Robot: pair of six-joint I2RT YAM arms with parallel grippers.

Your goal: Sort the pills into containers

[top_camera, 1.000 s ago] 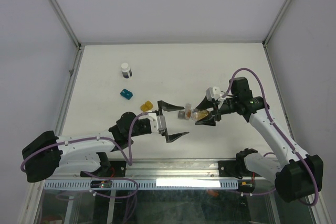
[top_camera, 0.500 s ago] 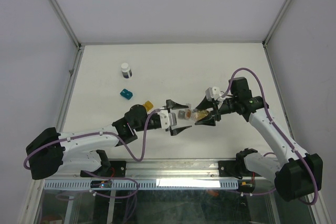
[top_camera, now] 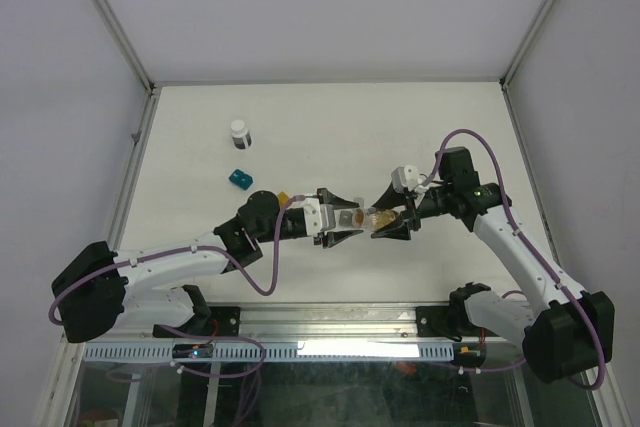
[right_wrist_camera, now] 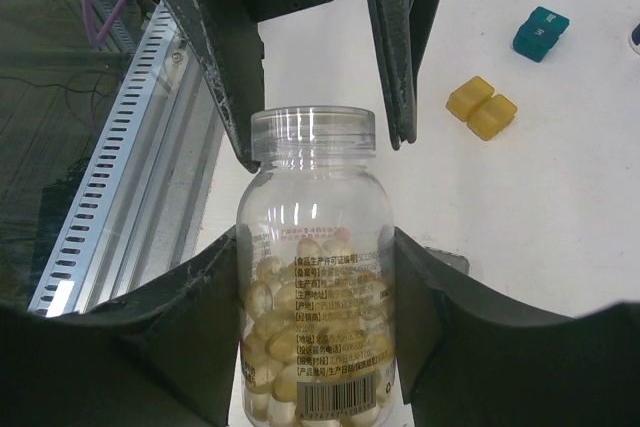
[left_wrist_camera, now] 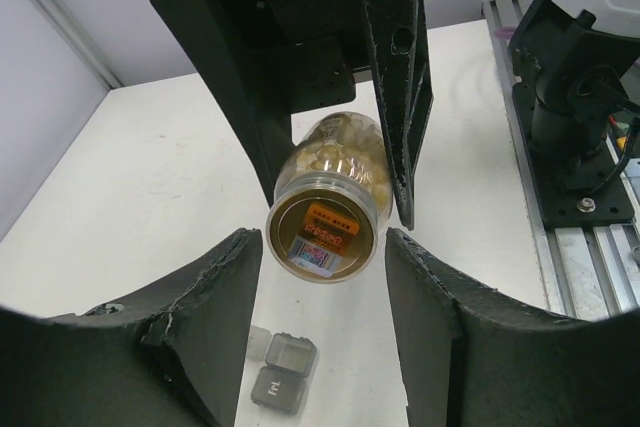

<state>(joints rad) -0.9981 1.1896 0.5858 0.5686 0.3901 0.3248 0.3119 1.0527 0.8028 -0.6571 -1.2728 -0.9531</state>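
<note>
obstacle: pill bottle (top_camera: 366,216) between left pincer (top_camera: 348,218), right pincer (top_camera: 388,215) | below: gray container (left_wrist_camera: 283,372) | free: far tabletop (top_camera: 400,127)

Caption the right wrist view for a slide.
Right gripper holds a pill bottle, its cap between jaws of the left gripper; amber container and teal container lie beyond.
</note>
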